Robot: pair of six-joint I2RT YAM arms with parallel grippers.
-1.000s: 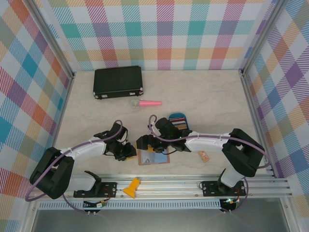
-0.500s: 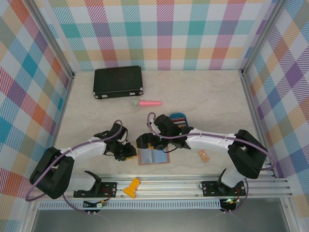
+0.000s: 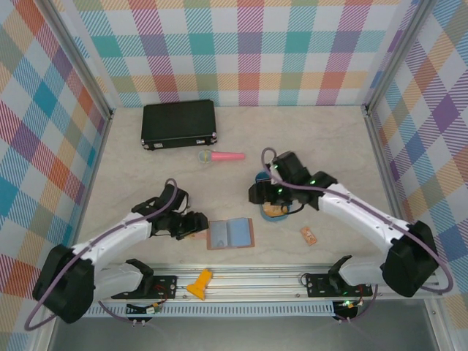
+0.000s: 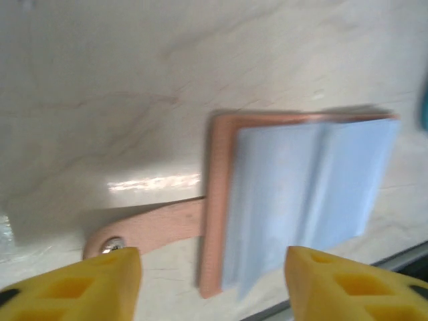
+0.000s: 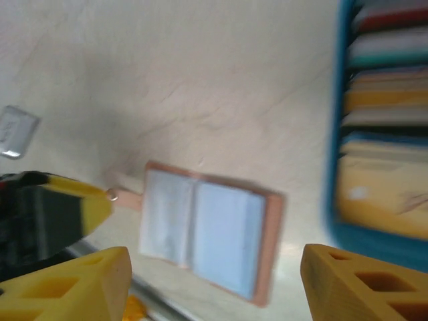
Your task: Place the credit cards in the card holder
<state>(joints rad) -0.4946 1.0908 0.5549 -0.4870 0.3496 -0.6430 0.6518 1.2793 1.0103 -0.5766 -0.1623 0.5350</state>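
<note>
Lying open, card holder (image 3: 231,233) sits beside left jaws.

A black case (image 3: 179,124) lies near what may be a pink toy microphone (image 3: 221,156).

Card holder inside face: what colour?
Pale grey-blue on the card holder, pinkish-brown leather rim; clearest in left wrist view.

Cards blurred and cropped
In the right wrist view the credit cards (image 5: 391,114) smear into coloured bands, and the blue tray (image 5: 332,134) runs off the right edge. From overhead, the right arm (image 3: 292,175) covers most of that tray.
</note>
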